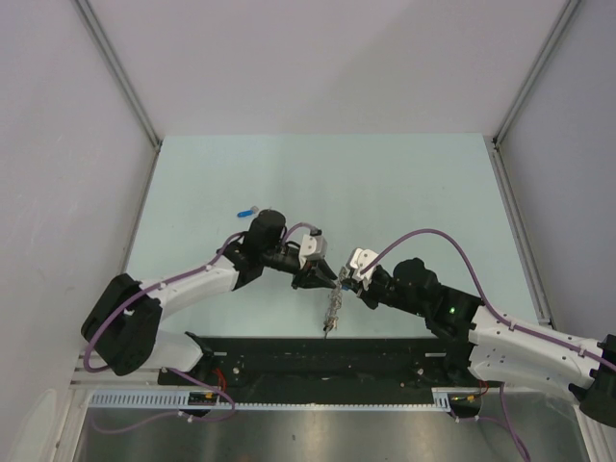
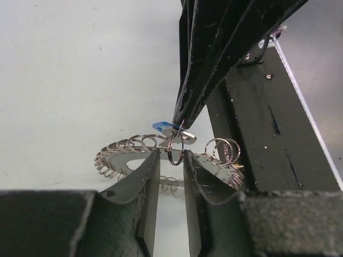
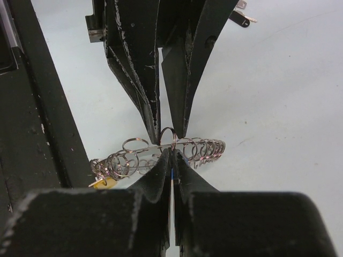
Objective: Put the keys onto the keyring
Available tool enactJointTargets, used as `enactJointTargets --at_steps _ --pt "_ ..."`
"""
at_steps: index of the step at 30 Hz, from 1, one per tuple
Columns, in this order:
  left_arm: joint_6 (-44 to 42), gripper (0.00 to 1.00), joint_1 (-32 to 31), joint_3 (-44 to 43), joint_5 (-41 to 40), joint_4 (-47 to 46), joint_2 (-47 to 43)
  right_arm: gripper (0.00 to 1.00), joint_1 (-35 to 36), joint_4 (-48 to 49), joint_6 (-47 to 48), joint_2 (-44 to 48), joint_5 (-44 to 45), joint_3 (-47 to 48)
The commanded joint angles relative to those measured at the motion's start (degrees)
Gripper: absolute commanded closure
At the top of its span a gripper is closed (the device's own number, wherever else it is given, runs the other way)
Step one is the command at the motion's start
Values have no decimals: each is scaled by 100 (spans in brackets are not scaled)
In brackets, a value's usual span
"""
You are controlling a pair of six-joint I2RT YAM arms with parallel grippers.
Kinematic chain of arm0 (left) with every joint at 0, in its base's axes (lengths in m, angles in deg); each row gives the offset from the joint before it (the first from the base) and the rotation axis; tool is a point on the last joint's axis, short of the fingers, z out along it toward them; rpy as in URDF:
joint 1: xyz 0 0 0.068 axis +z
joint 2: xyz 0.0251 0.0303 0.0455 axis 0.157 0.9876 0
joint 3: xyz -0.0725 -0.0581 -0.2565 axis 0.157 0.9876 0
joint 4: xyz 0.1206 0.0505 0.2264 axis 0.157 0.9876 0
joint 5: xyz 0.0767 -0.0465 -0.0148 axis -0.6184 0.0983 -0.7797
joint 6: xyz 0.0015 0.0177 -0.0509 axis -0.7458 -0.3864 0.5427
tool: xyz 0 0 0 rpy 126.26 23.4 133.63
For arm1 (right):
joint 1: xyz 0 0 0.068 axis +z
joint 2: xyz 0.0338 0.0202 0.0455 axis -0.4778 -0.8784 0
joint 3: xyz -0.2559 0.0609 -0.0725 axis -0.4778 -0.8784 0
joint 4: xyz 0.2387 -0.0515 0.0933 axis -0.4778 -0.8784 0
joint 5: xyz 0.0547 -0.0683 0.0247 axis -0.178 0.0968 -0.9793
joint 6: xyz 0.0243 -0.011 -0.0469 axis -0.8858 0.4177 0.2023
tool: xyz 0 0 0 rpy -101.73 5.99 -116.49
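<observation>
The keyring [image 1: 332, 310] hangs in the air between the two arms, over the table's near edge. It is a flat silver ring [image 2: 120, 160] fringed with wire loops [image 3: 209, 149]. My right gripper [image 3: 172, 155] is shut on a thin wire loop at the ring's rim, by a blue-headed key; only a blue sliver [image 3: 172, 174] shows between its fingers. From the opposite side my left gripper [image 2: 171, 155] straddles one upright wire loop [image 2: 176, 150] below that key, its jaws a narrow gap apart. A yellow-headed key [image 3: 104, 183] hangs on the ring's loops. Another blue-headed key [image 1: 248, 209] lies on the table.
The black mounting rail [image 1: 318, 361] runs along the near edge, right under the hanging ring [image 2: 257, 118]. Pale green tabletop [image 1: 385, 192] stretches behind the arms, and white walls close it in at left, right and back.
</observation>
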State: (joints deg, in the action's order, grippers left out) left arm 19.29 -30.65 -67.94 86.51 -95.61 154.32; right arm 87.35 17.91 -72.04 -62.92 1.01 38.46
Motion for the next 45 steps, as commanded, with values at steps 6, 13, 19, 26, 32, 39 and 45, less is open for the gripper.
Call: enactJointTargets --at_steps 6,13,19,26,32,39,45 --pt "546 90 13 -65 404 -720 -226 100 122 189 -30 58 125 224" --pt "590 99 4 -12 405 -712 -243 100 157 5 -38 101 178 215" --pt "1133 100 4 242 -315 -1229 -594 100 263 -171 -161 154 222 224" --pt "1899 100 13 725 -773 -2355 -1043 100 368 -286 -276 128 459 189" --pt "2541 100 13 990 -1063 -3233 -1140 100 386 48 -381 -83 292 153" --pt "2708 100 13 1034 -1660 -3305 -973 100 263 505 -372 -233 476 153" --pt "2787 67 31 858 -2618 -2954 -1034 100 -431 628 -496 -154 459 232"
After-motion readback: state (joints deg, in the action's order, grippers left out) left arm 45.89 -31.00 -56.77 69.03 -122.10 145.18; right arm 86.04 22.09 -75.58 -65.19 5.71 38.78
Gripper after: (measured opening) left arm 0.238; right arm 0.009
